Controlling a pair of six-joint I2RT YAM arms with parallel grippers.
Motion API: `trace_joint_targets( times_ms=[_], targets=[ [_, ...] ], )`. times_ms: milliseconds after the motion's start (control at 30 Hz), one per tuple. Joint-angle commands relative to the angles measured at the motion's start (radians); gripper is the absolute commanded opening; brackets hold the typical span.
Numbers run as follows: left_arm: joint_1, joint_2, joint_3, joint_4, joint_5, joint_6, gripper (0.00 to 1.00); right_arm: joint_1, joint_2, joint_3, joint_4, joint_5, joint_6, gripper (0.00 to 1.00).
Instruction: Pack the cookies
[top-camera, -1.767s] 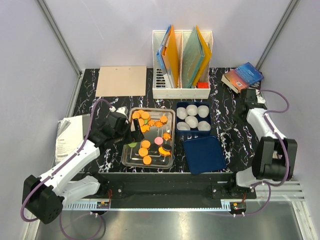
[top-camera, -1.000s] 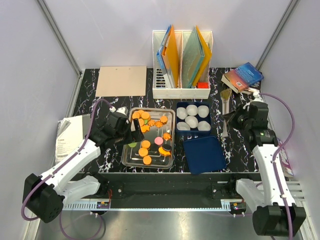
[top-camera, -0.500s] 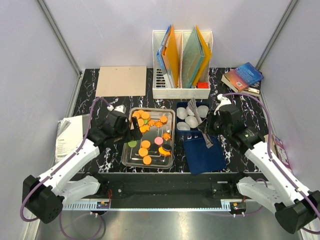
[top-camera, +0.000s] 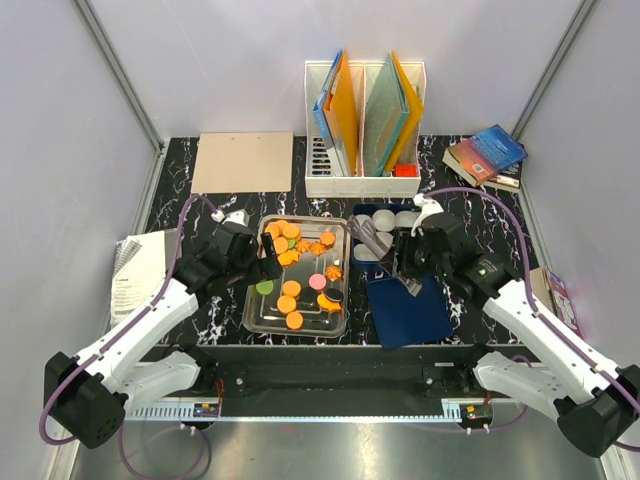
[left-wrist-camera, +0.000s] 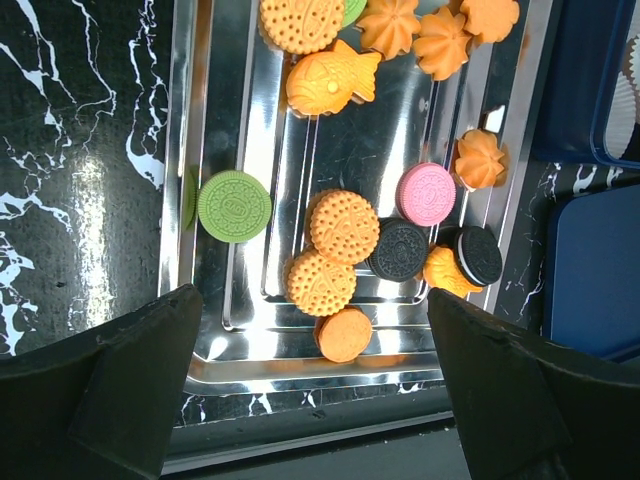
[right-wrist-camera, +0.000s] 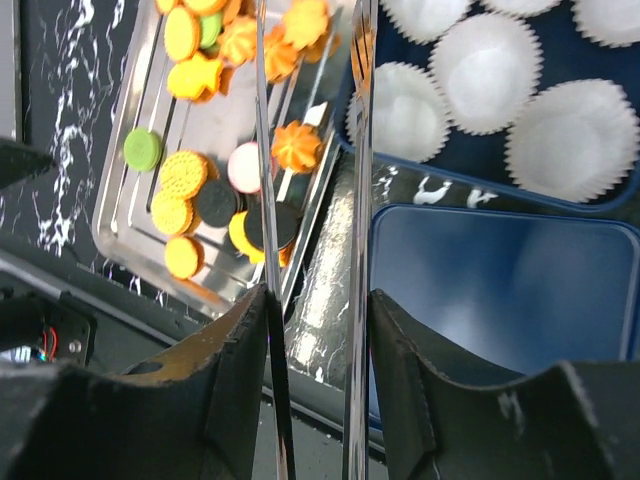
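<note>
Now cookies (left-wrist-camera: 343, 225) lie beneath the released left hand (left-wrist-camera: 312, 300), near right hand (right-wrist-camera: 315, 300) clenching tongs (right-wrist-camera: 360, 150).

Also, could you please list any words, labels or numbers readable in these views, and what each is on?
Nothing reads with confidence.
White booklet: small printed heading, too small to read.
Blue book: cover print blurred.
Green cookie: embossed pattern, no legible letters.
Metal tongs: no marking shows.

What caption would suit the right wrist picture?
Right tool holding metal tongs between the steel tray of cookies and paper cups in a blue box.
</note>
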Motion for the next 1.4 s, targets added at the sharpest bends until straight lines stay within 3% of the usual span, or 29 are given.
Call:
trace_joint_targets(
  times_ms=[0, 133, 467, 1033, 1367],
  targets=[
    [-0.004, -0.017, 0.027, -0.009, -0.032, -0.007, 0.99, 0.048, 0.023, 0.051, 0.068, -0.013, -0.016, 0.49],
    [-0.004, -0.027, 0.024, -0.017, -0.043, -0.005, 0.99, 0.162, 0.072, 0.101, 0.056, 0.027, -0.03, 0.54],
    [-0.003, -0.09, 0.051, -0.092, -0.126, 0.026, 0.99, 0.423, 0.216, 0.195, -0.035, 0.281, -0.067, 0.55],
    [-0.001, -0.123, 0.013, -0.146, -0.192, 0.02, 0.99, 0.655, 0.207, 0.2, -0.302, 0.442, 0.038, 0.57],
    [-0.001, -0.12, 0.002, -0.132, -0.18, 0.026, 0.99, 0.729, 0.249, 0.181, -0.303, 0.436, 0.11, 0.55]
  ],
)
